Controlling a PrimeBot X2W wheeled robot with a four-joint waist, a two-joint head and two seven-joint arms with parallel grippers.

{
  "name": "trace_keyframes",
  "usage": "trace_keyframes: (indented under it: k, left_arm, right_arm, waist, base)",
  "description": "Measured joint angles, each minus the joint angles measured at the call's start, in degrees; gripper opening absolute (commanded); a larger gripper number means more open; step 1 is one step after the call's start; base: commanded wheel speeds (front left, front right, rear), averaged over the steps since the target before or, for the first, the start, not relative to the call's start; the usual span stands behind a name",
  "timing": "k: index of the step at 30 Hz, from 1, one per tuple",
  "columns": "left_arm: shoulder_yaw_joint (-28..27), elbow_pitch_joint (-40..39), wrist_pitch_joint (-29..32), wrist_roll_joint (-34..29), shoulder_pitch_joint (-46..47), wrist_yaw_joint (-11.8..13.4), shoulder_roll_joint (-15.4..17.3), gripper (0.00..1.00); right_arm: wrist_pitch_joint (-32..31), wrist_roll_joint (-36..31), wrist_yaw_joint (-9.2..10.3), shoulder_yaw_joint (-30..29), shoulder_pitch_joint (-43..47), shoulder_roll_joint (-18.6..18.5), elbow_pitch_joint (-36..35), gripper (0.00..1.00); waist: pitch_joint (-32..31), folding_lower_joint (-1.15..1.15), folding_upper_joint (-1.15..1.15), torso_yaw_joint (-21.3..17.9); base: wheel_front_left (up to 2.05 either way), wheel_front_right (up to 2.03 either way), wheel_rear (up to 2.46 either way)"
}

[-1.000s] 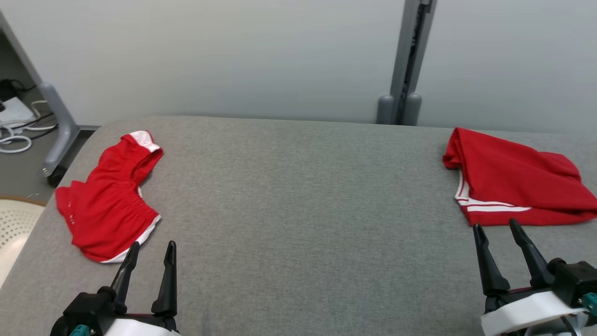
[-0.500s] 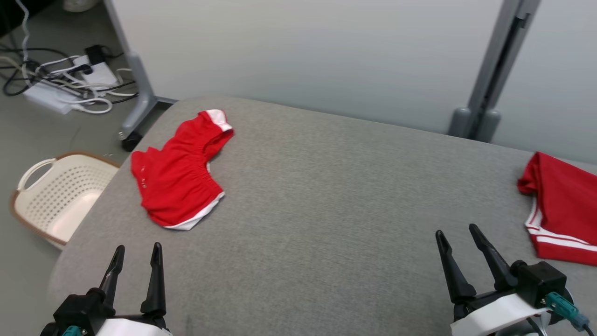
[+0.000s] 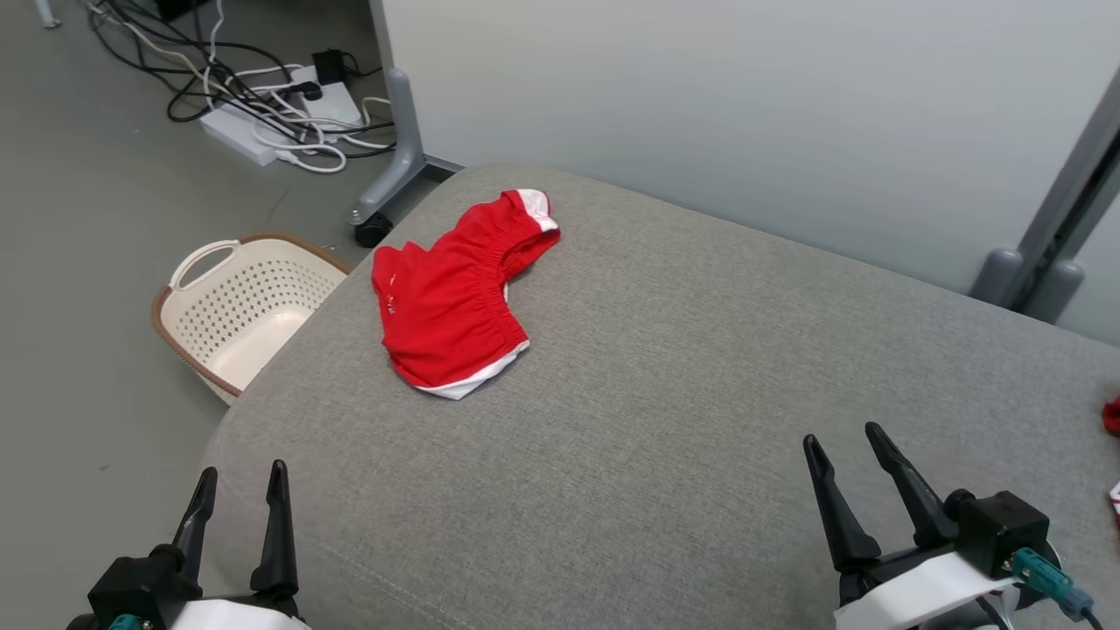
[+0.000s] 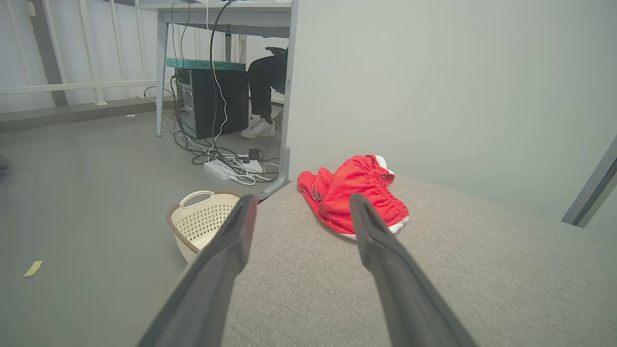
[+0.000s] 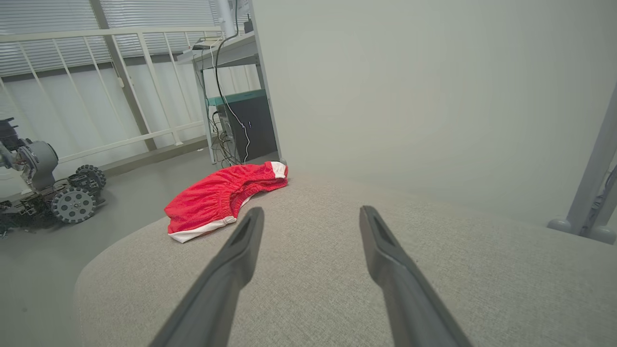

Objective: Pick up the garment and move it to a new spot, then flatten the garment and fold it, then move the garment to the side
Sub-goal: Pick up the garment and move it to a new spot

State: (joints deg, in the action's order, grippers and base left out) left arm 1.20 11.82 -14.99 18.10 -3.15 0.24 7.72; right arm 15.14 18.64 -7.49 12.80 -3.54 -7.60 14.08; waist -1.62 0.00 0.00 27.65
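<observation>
Both released: left hand (image 3: 242,472), right hand (image 3: 842,436) | red shorts (image 3: 451,297) print unreadable | on grey pad (image 3: 700,350)

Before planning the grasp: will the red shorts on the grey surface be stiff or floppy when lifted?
Probably floppy: the red shorts lie rumpled with a gathered waistband, so they should sag. Likely light: thin cloth. Pushed, they may bunch on the grey surface.

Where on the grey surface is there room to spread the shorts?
The wide middle of the grey surface is bare, from the red shorts at its far left corner to the right gripper. Crowded: another red garment at the right edge.
</observation>
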Motion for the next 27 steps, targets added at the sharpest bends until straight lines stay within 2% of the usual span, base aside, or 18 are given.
trace_keyframes:
  k: [12, 15, 19, 27]
  left_arm:
    - [0.0, -0.8, 0.4, 0.5, -0.2, 0.3, 0.8, 1.0]
    - [0.4, -2.1, 1.3, 1.7, -0.2, -1.0, 1.0, 1.0]
    - [0.5, -4.3, 3.0, 2.1, 1.0, -1.8, 2.6, 1.0]
    - [-0.5, -5.4, 8.6, 3.4, 11.7, -3.7, 7.5, 1.0]
  right_arm:
    - [0.0, 0.2, 0.0, 1.0, 0.0, 0.4, 0.4, 1.0]
    - [0.0, 0.3, 0.0, 0.9, 0.0, 0.4, 0.3, 1.0]
    - [0.0, 0.2, 0.0, 1.0, -0.3, 0.3, 0.2, 1.0]
    - [0.0, -0.1, 0.0, 1.0, -2.9, -0.4, -0.1, 1.0]
  waist:
    - [-0.5, 0.0, 0.0, 0.7]
    - [-0.4, 0.0, 0.0, 0.1]
    - [0.4, 0.0, 0.0, -0.7]
    - [3.3, 0.0, 0.0, -3.9]
  base:
    - [0.0, 0.0, 0.0]
    - [0.0, 0.0, 0.0]
    - [0.0, 0.0, 0.0]
    - [0.0, 0.0, 0.0]
